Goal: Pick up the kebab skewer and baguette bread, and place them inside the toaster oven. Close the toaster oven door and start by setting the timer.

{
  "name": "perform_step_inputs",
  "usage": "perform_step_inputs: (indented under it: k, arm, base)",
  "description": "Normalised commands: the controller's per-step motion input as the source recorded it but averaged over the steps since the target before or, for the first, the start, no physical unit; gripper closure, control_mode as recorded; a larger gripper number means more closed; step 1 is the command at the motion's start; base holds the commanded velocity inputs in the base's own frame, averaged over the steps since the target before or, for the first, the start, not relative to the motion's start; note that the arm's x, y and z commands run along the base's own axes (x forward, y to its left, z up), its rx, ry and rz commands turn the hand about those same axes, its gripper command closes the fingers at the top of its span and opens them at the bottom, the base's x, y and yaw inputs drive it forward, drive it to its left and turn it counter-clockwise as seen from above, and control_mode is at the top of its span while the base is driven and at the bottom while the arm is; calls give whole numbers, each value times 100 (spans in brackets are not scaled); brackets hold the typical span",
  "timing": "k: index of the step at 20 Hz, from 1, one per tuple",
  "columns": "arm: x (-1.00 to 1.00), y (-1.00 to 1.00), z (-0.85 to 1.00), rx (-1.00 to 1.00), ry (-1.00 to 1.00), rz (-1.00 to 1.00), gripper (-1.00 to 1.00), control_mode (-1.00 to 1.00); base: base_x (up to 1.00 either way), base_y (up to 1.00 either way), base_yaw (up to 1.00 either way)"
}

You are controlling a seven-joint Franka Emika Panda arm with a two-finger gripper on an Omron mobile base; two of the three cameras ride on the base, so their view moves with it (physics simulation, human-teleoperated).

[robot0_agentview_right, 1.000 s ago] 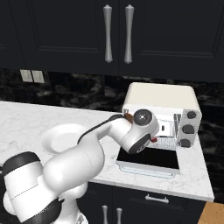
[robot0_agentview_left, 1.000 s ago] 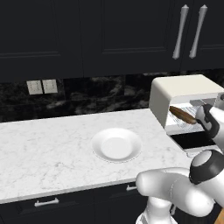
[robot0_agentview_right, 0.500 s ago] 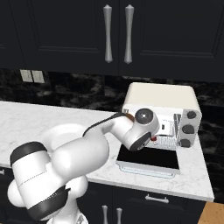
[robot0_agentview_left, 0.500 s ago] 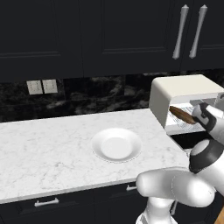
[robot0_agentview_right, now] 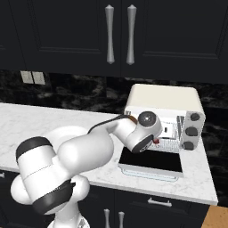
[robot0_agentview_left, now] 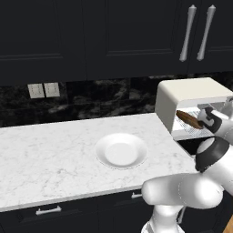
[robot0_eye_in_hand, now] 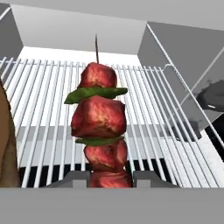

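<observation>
My gripper (robot0_eye_in_hand: 111, 177) is shut on the bottom end of the kebab skewer (robot0_eye_in_hand: 98, 118), a stick of red meat chunks with green slices. The skewer stands over the wire rack (robot0_eye_in_hand: 48, 96) inside the cream toaster oven (robot0_agentview_left: 191, 93). The brown baguette bread (robot0_eye_in_hand: 8, 144) lies on the rack's left side, and its end pokes out of the oven mouth (robot0_agentview_left: 189, 119). In the left base view my gripper (robot0_agentview_left: 209, 119) is at that opening. The toaster oven door (robot0_agentview_right: 151, 161) hangs open, flat on the counter.
An empty white plate (robot0_agentview_left: 120, 151) sits on the marble counter left of the oven. Dark round knobs (robot0_agentview_right: 193, 124) line the oven's right panel. Black cabinets with silver handles (robot0_agentview_right: 119, 33) hang above. My bulky white arm (robot0_agentview_right: 89, 151) stretches over the counter's front edge.
The arm's elbow has shifted up and a little leftward in the left base view. The hand stays at the oven mouth, still shut on the skewer.
</observation>
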Motion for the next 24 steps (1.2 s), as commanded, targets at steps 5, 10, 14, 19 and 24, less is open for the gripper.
perform_step_inputs:
  k: [5,10,14,19,24]
  arm:
    - [15,-12,-7,0,0,0,100,-100]
    - [5,-10,-6,0,0,0,100,-100]
    - [0,-2,-4,0,0,0,-100,-100]
    - [0,0,-3,0,0,0,-100,-100]
    - [0,0,0,0,0,0,-100,-100]
  base:
    - [0,0,0]
    - [0,0,0]
    - [0,0,0]
    - [0,0,0]
    - [0,0,0]
